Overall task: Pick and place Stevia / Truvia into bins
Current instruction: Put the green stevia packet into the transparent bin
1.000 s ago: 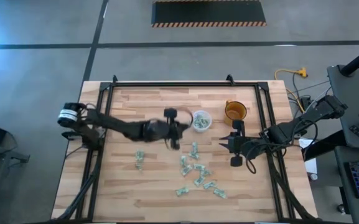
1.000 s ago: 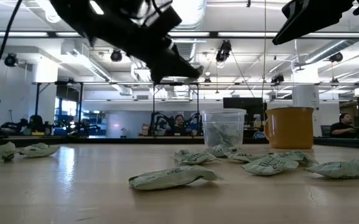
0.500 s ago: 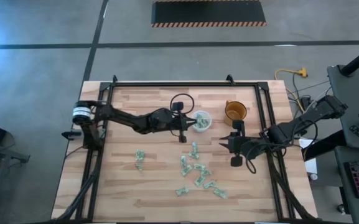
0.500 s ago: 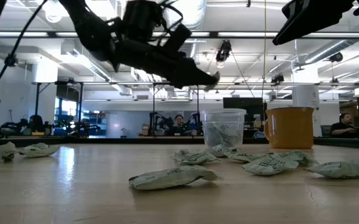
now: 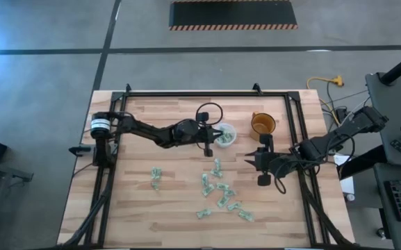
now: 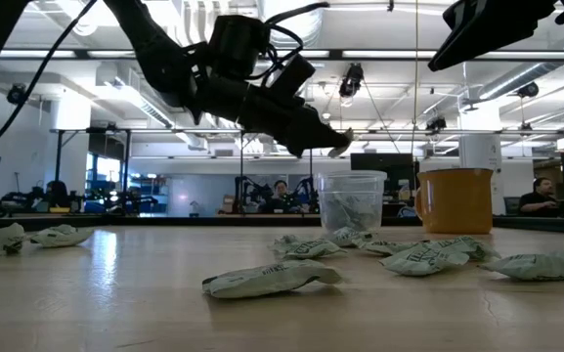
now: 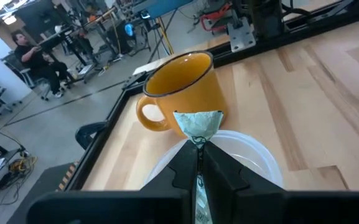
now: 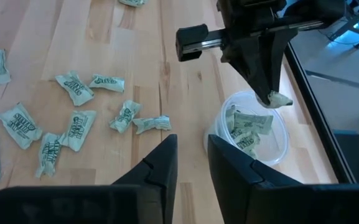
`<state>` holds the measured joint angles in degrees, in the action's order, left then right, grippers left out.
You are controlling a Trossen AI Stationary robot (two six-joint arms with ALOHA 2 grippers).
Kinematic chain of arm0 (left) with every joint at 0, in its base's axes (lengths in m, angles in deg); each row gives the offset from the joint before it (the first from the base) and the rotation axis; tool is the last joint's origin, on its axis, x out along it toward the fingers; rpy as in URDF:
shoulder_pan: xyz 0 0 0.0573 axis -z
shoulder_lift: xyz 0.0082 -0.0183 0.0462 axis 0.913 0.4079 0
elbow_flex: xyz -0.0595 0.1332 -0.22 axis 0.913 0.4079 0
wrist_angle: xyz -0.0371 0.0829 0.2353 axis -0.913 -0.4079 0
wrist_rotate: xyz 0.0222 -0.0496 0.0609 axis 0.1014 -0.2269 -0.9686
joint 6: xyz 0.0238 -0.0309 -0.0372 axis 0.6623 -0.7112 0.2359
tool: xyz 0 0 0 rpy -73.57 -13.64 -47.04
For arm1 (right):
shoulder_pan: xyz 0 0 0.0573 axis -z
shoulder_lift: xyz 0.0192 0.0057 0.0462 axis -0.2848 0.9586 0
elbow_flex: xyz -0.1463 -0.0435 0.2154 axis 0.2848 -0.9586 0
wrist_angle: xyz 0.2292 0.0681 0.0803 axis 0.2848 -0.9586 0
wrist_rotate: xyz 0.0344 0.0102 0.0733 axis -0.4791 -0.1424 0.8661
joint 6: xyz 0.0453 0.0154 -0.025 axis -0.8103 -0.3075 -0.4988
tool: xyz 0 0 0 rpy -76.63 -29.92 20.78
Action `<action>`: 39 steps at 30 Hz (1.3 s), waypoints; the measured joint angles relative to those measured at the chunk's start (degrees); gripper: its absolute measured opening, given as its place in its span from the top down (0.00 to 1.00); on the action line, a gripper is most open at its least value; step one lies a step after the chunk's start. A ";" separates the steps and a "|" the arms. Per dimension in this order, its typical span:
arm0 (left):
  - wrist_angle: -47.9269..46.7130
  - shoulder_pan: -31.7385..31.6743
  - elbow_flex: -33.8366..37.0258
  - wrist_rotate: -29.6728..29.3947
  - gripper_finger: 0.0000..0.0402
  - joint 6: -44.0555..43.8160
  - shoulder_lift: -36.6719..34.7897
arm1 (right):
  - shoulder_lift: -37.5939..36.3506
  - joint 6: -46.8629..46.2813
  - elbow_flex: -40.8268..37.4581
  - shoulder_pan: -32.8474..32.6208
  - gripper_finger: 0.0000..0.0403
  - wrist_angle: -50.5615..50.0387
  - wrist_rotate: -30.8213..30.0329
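My left gripper is shut on a pale green Stevia sachet and hangs just above the near-left rim of the clear plastic bin, which has a few sachets lying in it. Several more sachets lie loose on the table nearer the front edge, and two lie apart to the left. My right gripper hangs open above the table, right of the bin, with nothing between its fingers. My left gripper pinches one end of the sachet between its two fingertips. The fingers come nearly level from the table's left, slanting a little downward. The rest of the sachet sticks out past the fingertips, lifted clear, over the bin's rim.
An orange mug stands just right of the bin. A black frame runs along the table's sides and far edge. The bare wood between the bin and the left frame rail is free room. People sit in the room behind.
My left gripper has travelled toward the table's right and far side, to the bin, sinking a little and rolling at the wrist. It has stayed shut on the sachet, which now hangs over the bin's rim. My right arm has kept still.
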<state>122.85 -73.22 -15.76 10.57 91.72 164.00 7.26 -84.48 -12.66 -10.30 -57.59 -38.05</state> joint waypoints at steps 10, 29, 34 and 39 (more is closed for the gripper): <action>-1.54 -0.59 0.01 -1.73 0.79 -0.13 0.04 | 0.01 -0.14 0.00 0.00 0.82 0.04 0.01; -37.66 3.73 0.40 -0.86 0.57 -9.67 -13.52 | 0.81 0.05 -11.37 -0.04 0.77 18.94 23.23; -46.21 8.57 3.16 0.00 0.57 -13.64 -17.91 | 4.27 5.37 -14.73 -0.02 0.78 29.37 27.11; -46.24 13.40 6.72 0.03 0.57 -16.18 -19.85 | 9.82 8.15 -15.80 -0.02 0.77 36.04 27.57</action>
<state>76.61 -59.81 -9.05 10.60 75.54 144.16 17.08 -76.33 -28.46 -10.32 -21.56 -10.48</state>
